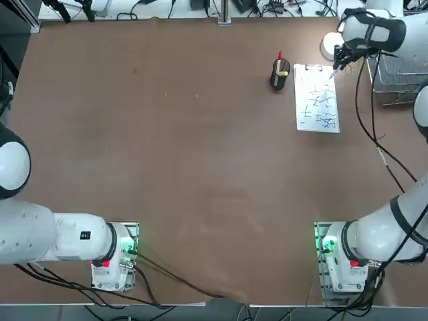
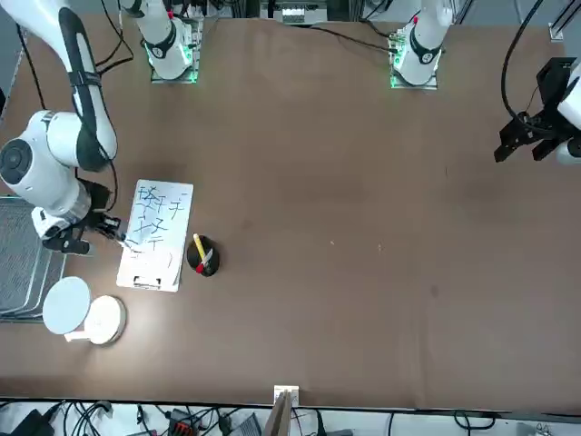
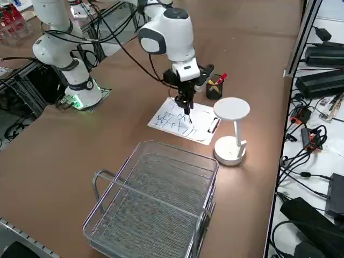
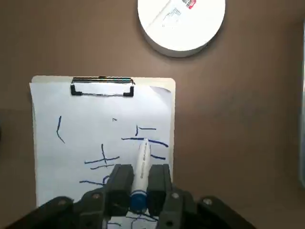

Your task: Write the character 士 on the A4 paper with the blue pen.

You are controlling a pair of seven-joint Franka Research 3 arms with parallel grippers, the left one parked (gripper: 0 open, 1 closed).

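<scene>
My right gripper: one, closed on the blue pen, white barrel, blue end between the fingers, tip over the paper. Paper: one sheet, blue handwritten strokes, on a clipboard on the desk. Beside the clipboard: one black pen cup, pens inside. Near the clip end, I have one round white stand. Also one wire basket, mesh bottom
</scene>
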